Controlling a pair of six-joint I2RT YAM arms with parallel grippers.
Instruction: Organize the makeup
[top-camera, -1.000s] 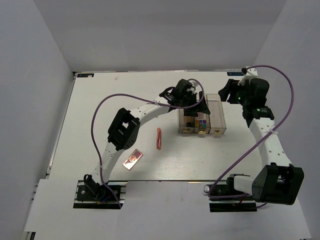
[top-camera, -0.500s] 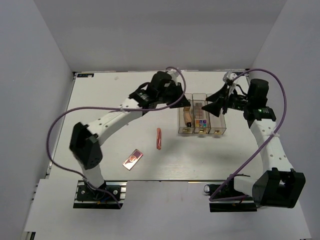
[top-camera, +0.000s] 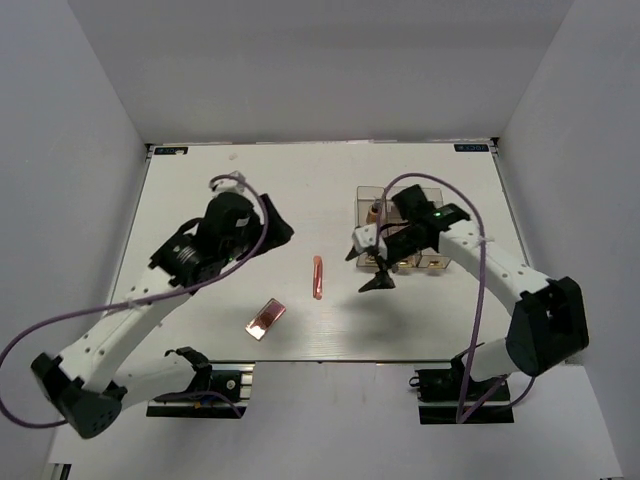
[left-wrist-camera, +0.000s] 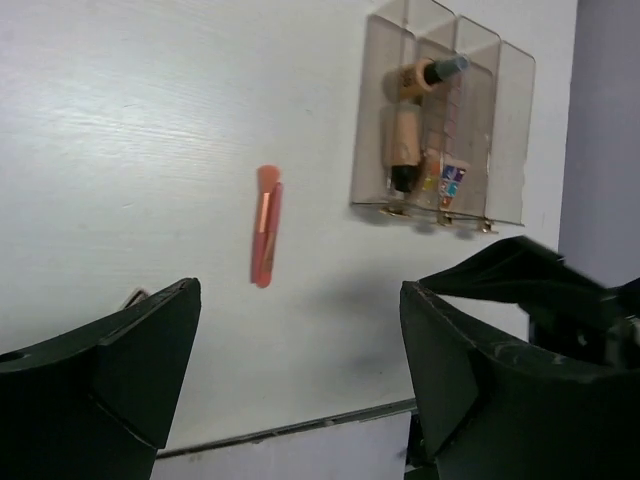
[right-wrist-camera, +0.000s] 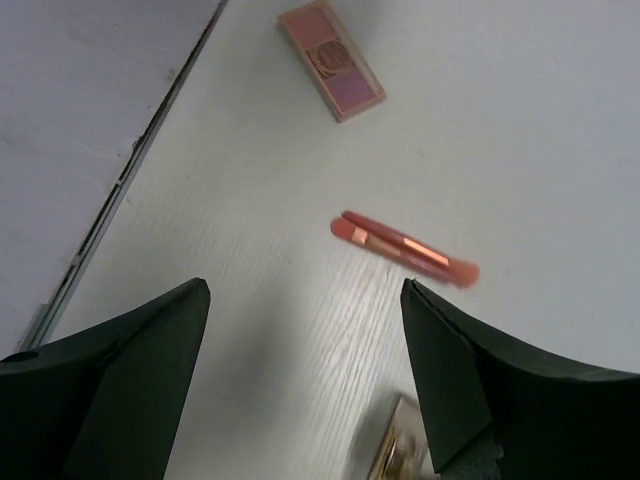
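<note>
Two thin pink brushes lie on the white table between my two grippers, also in the left wrist view (left-wrist-camera: 265, 240) and the right wrist view (right-wrist-camera: 400, 245). A flat pink palette (top-camera: 266, 319) lies nearer the front edge (right-wrist-camera: 332, 58). The clear box (top-camera: 430, 200) holds a tan bottle (left-wrist-camera: 420, 75), a beige tube (left-wrist-camera: 403, 140) and a coloured palette (left-wrist-camera: 448, 183). My left gripper (top-camera: 275, 228) hovers open and empty to the left of the brushes (left-wrist-camera: 300, 370). My right gripper (top-camera: 368, 268) hangs open and empty just in front of the box, right of the brushes (right-wrist-camera: 305, 370).
The table's front edge (left-wrist-camera: 300, 430) runs close below the palette. White walls enclose the table on three sides. A purple cable (top-camera: 430, 180) loops over the box from the right arm.
My left arm has swung back from the box to the left side of the table. My right arm has come from right of the box to its front left corner, jaws wider.
</note>
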